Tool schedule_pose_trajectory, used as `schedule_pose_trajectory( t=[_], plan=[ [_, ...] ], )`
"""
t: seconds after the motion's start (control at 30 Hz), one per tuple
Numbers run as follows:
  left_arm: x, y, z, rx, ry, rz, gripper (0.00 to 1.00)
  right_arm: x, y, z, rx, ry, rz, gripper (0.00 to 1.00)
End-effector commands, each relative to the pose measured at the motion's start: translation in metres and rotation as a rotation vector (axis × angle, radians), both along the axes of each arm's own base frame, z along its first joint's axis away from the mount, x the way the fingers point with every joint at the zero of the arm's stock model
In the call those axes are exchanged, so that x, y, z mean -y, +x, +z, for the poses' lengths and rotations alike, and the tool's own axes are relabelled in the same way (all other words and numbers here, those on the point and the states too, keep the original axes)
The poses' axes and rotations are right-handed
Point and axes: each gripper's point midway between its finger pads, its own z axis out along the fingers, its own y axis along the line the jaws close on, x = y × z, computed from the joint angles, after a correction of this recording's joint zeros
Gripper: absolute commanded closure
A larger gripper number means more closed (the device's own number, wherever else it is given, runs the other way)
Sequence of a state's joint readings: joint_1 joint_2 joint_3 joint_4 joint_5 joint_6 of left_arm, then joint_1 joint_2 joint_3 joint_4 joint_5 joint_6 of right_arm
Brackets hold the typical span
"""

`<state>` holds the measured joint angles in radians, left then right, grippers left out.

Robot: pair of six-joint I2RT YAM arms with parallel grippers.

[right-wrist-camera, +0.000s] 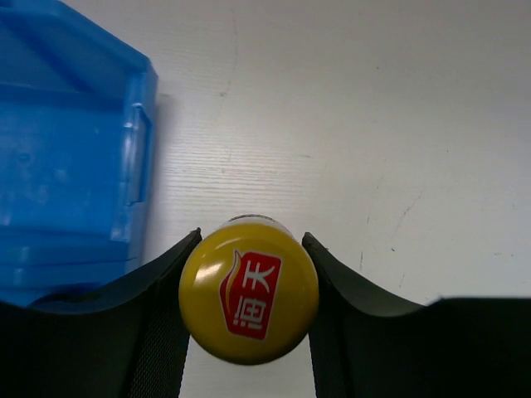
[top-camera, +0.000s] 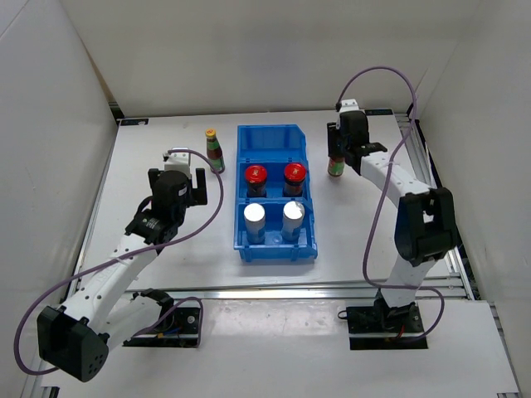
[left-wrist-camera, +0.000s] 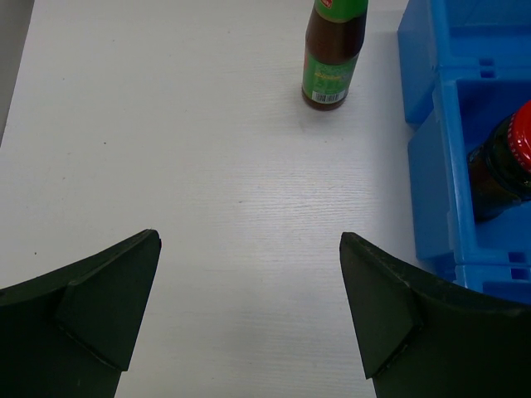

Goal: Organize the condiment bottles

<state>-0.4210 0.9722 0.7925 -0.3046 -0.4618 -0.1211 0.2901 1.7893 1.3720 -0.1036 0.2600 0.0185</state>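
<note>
- table [left-wrist-camera: 207, 166]: white, matt, faint wood grain.
- bin [top-camera: 274, 139]: smooth blue plastic, slight sheen.
- yellow cap [right-wrist-camera: 249, 290], 6 o'clock: glossy plastic.
- slim bottle [left-wrist-camera: 333, 58], 12 o'clock: glossy dark glass, shiny label.
- left fingers [left-wrist-camera: 99, 298]: matt black plastic.

Bright, even, diffuse light; faint soft shadows on white table [top-camera: 340, 224]; sheen on yellow cap [right-wrist-camera: 249, 290].

Top of the yellow-capped slim bottle [top-camera: 335, 165], just right of the blue bin [right-wrist-camera: 75, 149]: its cap [right-wrist-camera: 249, 292] carries a red badge with two white Chinese characters, 海天, sharp and easy to read. Left of the bin, the other slim bottle [left-wrist-camera: 333, 50] shows a green label with a barcode [left-wrist-camera: 326, 84] near its foot; the print there is too small to read.
</note>
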Motion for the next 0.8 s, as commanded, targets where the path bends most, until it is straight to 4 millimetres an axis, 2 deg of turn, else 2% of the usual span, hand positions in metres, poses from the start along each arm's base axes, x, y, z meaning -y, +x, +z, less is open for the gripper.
schedule_pose_trajectory(
  t=[0.0, 0.13, 0.2, 0.23, 0.27, 0.33, 0.4, 0.57, 0.6, 0.67, 0.73, 0.77],
  plan=[
    [0.000, 0.001, 0.011, 0.041, -0.017, 0.009, 0.00, -0.020, 0.005, 0.116, 0.284, 0.048, 0.035, 1.00],
    [0.000, 0.002, 0.015, 0.050, -0.021, 0.009, 0.00, -0.053, -0.003, 0.157, 0.364, 0.077, 0.102, 1.00],
    [0.000, 0.002, 0.015, 0.050, -0.021, 0.009, 0.00, -0.063, -0.004, 0.173, 0.394, 0.092, 0.119, 1.00],
    [0.000, 0.001, 0.018, 0.058, -0.025, 0.009, 0.00, -0.076, -0.002, 0.170, 0.387, 0.101, 0.154, 1.00],
    [0.000, 0.001, 0.018, 0.058, -0.025, 0.009, 0.00, -0.080, 0.001, 0.182, 0.410, 0.114, 0.165, 1.00],
    [0.000, 0.001, 0.018, 0.058, -0.025, 0.009, 0.00, -0.101, 0.006, 0.179, 0.405, 0.112, 0.207, 1.00],
    [-0.001, 0.000, 0.020, 0.066, -0.029, 0.009, 0.00, -0.112, 0.018, 0.177, 0.403, 0.105, 0.219, 1.00],
    [-0.003, -0.001, 0.023, 0.076, -0.029, 0.017, 0.00, -0.131, 0.040, 0.161, 0.373, 0.133, 0.243, 1.00],
    [-0.003, -0.001, 0.023, 0.076, -0.029, 0.017, 0.00, -0.135, 0.046, 0.147, 0.349, 0.138, 0.239, 1.00],
    [-0.003, -0.001, 0.023, 0.076, -0.029, 0.017, 0.00, -0.148, 0.049, 0.132, 0.319, 0.150, 0.268, 1.00],
    [-0.003, -0.001, 0.023, 0.076, -0.029, 0.017, 0.00, -0.150, 0.052, 0.130, 0.328, 0.153, 0.268, 1.00],
    [-0.003, -0.001, 0.023, 0.076, -0.029, 0.017, 0.00, -0.150, 0.052, 0.114, 0.297, 0.154, 0.263, 1.00]
  ],
)
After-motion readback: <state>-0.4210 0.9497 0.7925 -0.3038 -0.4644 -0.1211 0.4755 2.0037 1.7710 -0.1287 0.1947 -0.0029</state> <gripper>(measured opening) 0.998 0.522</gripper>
